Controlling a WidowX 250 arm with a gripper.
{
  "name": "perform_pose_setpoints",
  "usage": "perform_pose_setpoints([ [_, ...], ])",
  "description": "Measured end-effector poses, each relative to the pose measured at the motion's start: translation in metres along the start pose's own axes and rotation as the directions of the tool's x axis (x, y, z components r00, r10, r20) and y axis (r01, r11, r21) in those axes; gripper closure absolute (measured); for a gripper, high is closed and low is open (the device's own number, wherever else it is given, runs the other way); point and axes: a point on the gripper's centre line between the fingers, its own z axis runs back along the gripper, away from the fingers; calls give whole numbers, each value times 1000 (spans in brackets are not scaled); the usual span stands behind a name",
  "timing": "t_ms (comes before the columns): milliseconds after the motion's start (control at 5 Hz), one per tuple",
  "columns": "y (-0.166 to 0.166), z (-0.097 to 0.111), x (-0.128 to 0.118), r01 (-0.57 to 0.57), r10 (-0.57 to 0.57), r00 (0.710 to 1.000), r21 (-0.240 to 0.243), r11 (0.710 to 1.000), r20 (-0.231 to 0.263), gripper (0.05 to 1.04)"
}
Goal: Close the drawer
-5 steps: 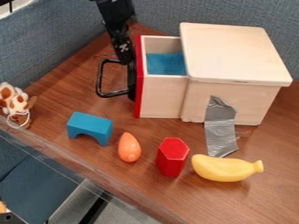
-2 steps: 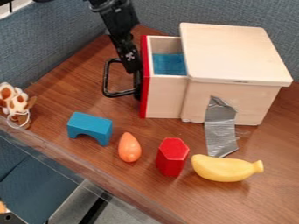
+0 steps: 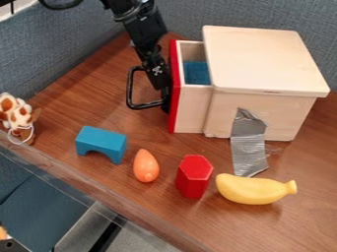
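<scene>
So on your tabletop [image 3: 105,128] you've got a blue arch block [image 3: 101,143], an orange teardrop-ish toy [image 3: 145,166], a red hexagonal block [image 3: 194,176] and a yellow toy banana [image 3: 254,189] at the right, plus a brown-spotted white toy [image 3: 17,117] at your far left.

Arm [image 3: 146,30]: black, jointed, irregular in outline. Upper housing bears small pale grey spots, type undetermined. Lower section narrower, black, with a small white marking [image 3: 157,70], illegible. Black cable [image 3: 61,5], curved, at upper left.

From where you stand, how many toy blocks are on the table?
2: a blue arch left of the orange toy, and a red block beside the yellow banana. The wooden box may hide others.
</scene>
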Motion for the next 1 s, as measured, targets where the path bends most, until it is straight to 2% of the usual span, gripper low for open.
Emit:
perform_pose_setpoints([
  [400, -8, -4, 13, -1, 1, 1000, -22, 1000, 30, 83],
  [1000, -2, -3, 40, 27, -26, 997, -13, 1000, 66, 84],
])
